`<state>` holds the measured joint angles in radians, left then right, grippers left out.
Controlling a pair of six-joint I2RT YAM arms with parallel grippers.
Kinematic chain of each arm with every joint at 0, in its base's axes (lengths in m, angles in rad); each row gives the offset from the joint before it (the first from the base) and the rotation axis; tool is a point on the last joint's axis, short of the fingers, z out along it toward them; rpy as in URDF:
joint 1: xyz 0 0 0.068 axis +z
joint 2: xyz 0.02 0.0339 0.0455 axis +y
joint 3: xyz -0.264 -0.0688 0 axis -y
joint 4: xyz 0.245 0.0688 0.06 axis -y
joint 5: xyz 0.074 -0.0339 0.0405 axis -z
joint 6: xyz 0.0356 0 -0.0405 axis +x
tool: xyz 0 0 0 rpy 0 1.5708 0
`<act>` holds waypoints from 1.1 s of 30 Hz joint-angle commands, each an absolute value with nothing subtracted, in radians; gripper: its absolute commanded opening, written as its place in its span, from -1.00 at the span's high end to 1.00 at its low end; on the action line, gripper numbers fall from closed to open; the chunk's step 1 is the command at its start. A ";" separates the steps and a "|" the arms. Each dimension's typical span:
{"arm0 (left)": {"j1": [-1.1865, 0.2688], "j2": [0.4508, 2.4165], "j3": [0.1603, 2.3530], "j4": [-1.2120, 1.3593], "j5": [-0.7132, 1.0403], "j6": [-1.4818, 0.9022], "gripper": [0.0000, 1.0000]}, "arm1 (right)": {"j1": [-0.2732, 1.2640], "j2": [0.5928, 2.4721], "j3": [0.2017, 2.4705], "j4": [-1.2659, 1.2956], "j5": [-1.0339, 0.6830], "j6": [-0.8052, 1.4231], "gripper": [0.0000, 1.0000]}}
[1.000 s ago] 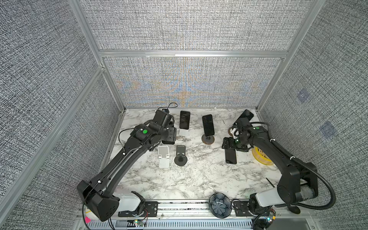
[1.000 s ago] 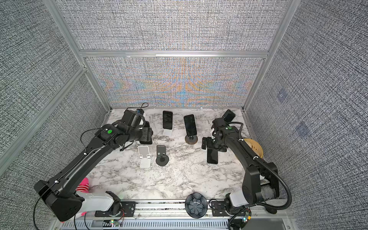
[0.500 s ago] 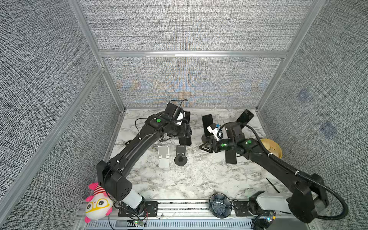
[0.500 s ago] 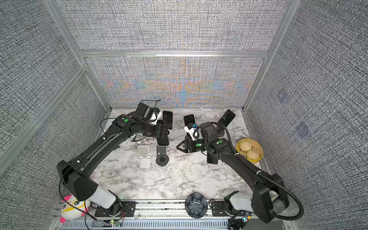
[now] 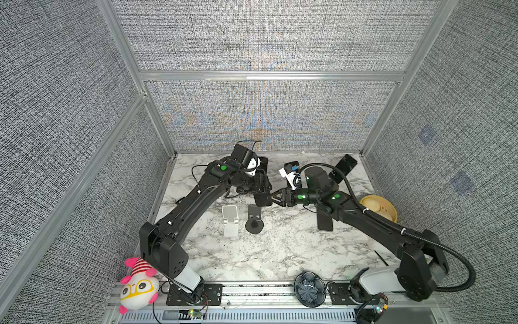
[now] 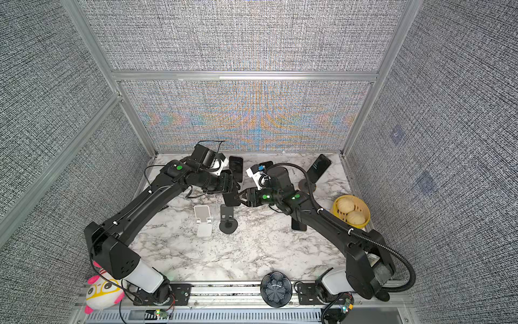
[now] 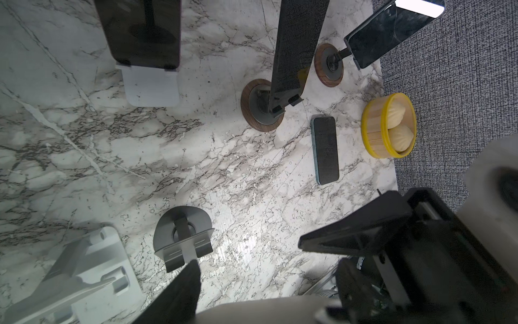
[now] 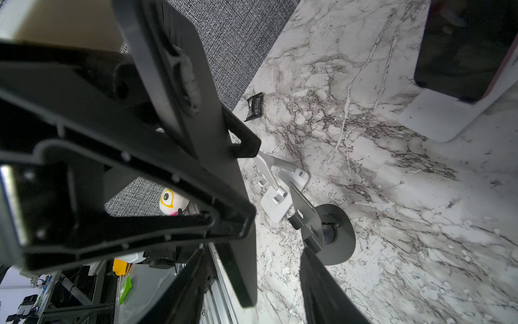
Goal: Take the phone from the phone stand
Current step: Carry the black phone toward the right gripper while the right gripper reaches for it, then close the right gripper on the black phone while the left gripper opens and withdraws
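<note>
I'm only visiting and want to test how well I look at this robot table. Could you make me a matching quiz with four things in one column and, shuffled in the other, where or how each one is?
Things:
1. plush toy
2. yellow basket
3. loose phone
4. front white stand

States:
a. empty, nothing resting on it
b. lying flat on the marble tabletop
c. beside the left arm's base
d. holds two pale dumplings

Pairs: 1-c, 2-d, 3-b, 4-a.

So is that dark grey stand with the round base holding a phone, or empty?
Empty. The dark grey round-based phone stand shows a bare cradle in both top views and the left wrist view.
</note>
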<state>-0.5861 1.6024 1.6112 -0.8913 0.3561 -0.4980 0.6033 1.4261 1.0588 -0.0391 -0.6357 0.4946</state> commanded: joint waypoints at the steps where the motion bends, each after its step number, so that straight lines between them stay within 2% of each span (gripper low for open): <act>1: -0.581 1.601 1.607 -0.846 0.381 -0.506 0.80 | 0.606 1.439 1.066 -0.012 -0.639 0.505 0.05; 7: -0.579 1.608 1.602 -0.845 0.384 -0.508 0.80 | 0.609 1.447 1.071 -0.009 -0.629 0.508 0.57; 11: -0.578 1.608 1.593 -0.841 0.385 -0.508 0.78 | 0.609 1.446 1.069 -0.010 -0.637 0.512 0.62; 15: -0.579 1.607 1.582 -0.825 0.388 -0.508 0.55 | 0.609 1.445 1.061 0.005 -0.641 0.529 0.81; 19: -0.579 1.599 1.568 -0.803 0.388 -0.520 0.53 | 0.609 1.444 1.054 0.018 -0.641 0.540 0.98; 24: -0.577 1.593 1.555 -0.784 0.386 -0.529 0.43 | 0.607 1.445 1.054 0.025 -0.641 0.543 1.00; 30: -0.572 1.579 1.538 -0.755 0.388 -0.529 -0.34 | 0.602 1.444 1.055 -0.010 -0.626 0.534 1.00; 33: -0.568 1.572 1.536 -0.748 0.390 -0.528 -0.60 | 0.592 1.428 1.042 -0.038 -0.618 0.524 1.00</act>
